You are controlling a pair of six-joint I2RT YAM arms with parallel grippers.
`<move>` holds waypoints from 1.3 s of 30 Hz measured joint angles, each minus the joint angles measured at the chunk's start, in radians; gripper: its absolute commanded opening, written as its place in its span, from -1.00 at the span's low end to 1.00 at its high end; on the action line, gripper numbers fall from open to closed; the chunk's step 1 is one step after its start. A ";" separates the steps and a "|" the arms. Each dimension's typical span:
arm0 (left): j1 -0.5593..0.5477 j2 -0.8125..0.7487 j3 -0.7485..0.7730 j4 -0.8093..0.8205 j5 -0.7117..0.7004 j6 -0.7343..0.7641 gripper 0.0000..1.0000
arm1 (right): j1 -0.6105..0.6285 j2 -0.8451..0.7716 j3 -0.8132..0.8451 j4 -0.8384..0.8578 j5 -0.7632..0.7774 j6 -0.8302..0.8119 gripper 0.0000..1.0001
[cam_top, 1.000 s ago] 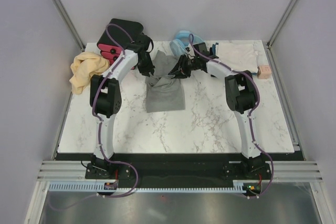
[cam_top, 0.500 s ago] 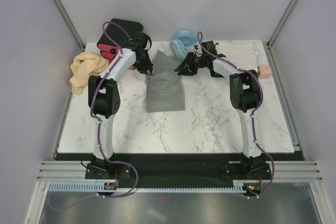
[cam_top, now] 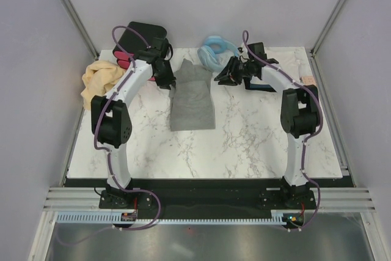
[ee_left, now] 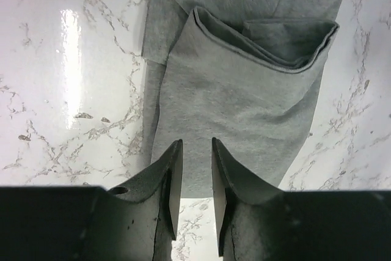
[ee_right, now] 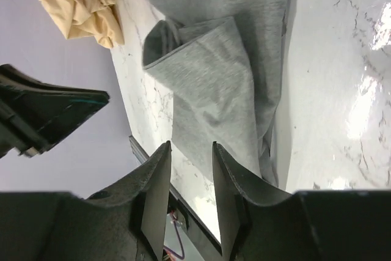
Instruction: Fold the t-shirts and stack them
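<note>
**A:** While both arms lean over it, where does the large heather-grey soft cloth t-shirt [cam_top: 192,99] lie?

**B:** Flat on the white marble-patterned counter [cam_top: 244,145], near the middle and toward the far side. It is folded into a long narrow strip running away from the arm bases, and its far end sits between the two grippers.

**A:** Is the fold tidy?

**B:** Partly. Both wrist views show a doubled-over layer on top, its end curling up into an open loop.

**A:** And the left gripper [ee_left: 194,146]?

**B:** It is over the shirt's far left part with its fingers a little apart. Cloth and counter show through the gap, and nothing is pinched.

**A:** The right gripper [ee_right: 190,148]?

**B:** Likewise parted and empty, by the shirt's far right edge.

**A:** What lies around them?

**B:** A crumpled tan-yellow cloth t-shirt [cam_top: 98,82] sits at the counter's left edge, well apart from the grey one. A black box with pink drawers [cam_top: 143,32] stands in the far left corner. A light-blue coiled hose [cam_top: 214,50] lies at the far edge, just behind the grey shirt. A whitish cloth [cam_top: 290,59] lies in the far right corner, partly hidden by the right arm.
</note>
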State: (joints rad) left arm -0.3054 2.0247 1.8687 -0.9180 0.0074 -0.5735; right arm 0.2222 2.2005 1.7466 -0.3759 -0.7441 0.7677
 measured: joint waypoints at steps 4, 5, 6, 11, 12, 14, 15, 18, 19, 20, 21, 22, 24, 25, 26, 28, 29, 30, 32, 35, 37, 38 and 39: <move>-0.026 -0.039 -0.085 0.022 0.031 0.012 -0.40 | -0.005 -0.122 -0.042 -0.042 0.006 -0.054 -0.24; -0.037 -0.042 -0.105 0.027 0.042 0.015 -0.42 | 0.002 -0.144 -0.047 -0.050 0.006 -0.066 -0.25; -0.049 -0.042 -0.121 0.032 0.050 0.016 -0.43 | 0.015 -0.160 -0.050 -0.053 0.007 -0.079 -0.26; -0.103 -0.038 -0.188 0.045 0.071 0.018 -0.46 | 0.122 -0.175 -0.095 -0.076 0.042 -0.142 -0.30; -0.111 -0.036 -0.196 0.050 0.074 0.018 -0.46 | 0.151 -0.170 -0.113 -0.097 0.061 -0.162 -0.30; -0.126 -0.033 -0.218 0.065 0.076 0.018 -0.49 | 0.194 -0.155 -0.136 -0.140 0.092 -0.196 -0.31; -0.129 -0.029 -0.226 0.069 0.076 0.018 -0.52 | 0.210 -0.143 -0.144 -0.159 0.108 -0.216 -0.32; -0.133 -0.019 -0.253 0.091 0.074 0.018 -0.66 | 0.240 -0.115 -0.172 -0.198 0.163 -0.263 -0.36; -0.135 -0.018 -0.266 0.096 0.073 0.018 -0.69 | 0.247 -0.106 -0.183 -0.208 0.180 -0.277 -0.38; -0.136 -0.017 -0.278 0.100 0.072 0.017 -0.76 | 0.253 -0.100 -0.195 -0.212 0.195 -0.288 -0.41; -0.138 -0.017 -0.297 0.109 0.071 0.018 -0.78 | 0.258 -0.090 -0.207 -0.220 0.212 -0.298 -0.42; -0.139 -0.016 -0.308 0.110 0.069 0.018 -0.83 | 0.262 -0.082 -0.218 -0.225 0.229 -0.307 -0.43; -0.144 -0.008 -0.331 0.116 0.068 0.018 -0.88 | 0.271 -0.061 -0.237 -0.239 0.246 -0.319 -0.45; -0.148 -0.005 -0.344 0.121 0.068 0.017 -0.96 | 0.274 -0.060 -0.237 -0.241 0.244 -0.320 -0.46; -0.153 -0.001 -0.357 0.124 0.068 0.018 -0.96 | 0.276 -0.061 -0.237 -0.243 0.253 -0.327 -0.47; -0.164 0.005 -0.382 0.127 0.068 0.017 -0.96 | 0.283 -0.061 -0.232 -0.249 0.264 -0.336 -0.50; -0.169 0.006 -0.389 0.127 0.068 0.017 -0.96 | 0.288 -0.061 -0.229 -0.255 0.274 -0.343 -0.55; -0.176 0.008 -0.400 0.131 0.068 0.017 -0.96 | 0.293 -0.061 -0.224 -0.261 0.282 -0.349 -0.57; -0.187 0.007 -0.411 0.135 0.068 0.016 -0.96 | 0.302 -0.061 -0.220 -0.272 0.301 -0.357 -0.64; -0.200 -0.005 -0.432 0.149 0.065 0.013 -0.96 | 0.317 -0.063 -0.217 -0.289 0.325 -0.365 -0.69; -0.209 -0.022 -0.458 0.162 0.064 0.009 -0.96 | 0.327 -0.070 -0.221 -0.299 0.342 -0.368 -0.70; -0.213 -0.030 -0.470 0.167 0.064 0.005 -0.96 | 0.332 -0.075 -0.227 -0.301 0.349 -0.370 -0.70; -0.218 -0.041 -0.486 0.173 0.064 0.002 -0.96 | 0.337 -0.084 -0.237 -0.305 0.358 -0.372 -0.70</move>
State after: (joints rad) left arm -0.5232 1.9839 1.3823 -0.7452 0.0719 -0.5716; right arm 0.5594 2.1162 1.5093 -0.6811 -0.3862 0.3962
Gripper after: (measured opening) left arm 0.025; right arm 0.153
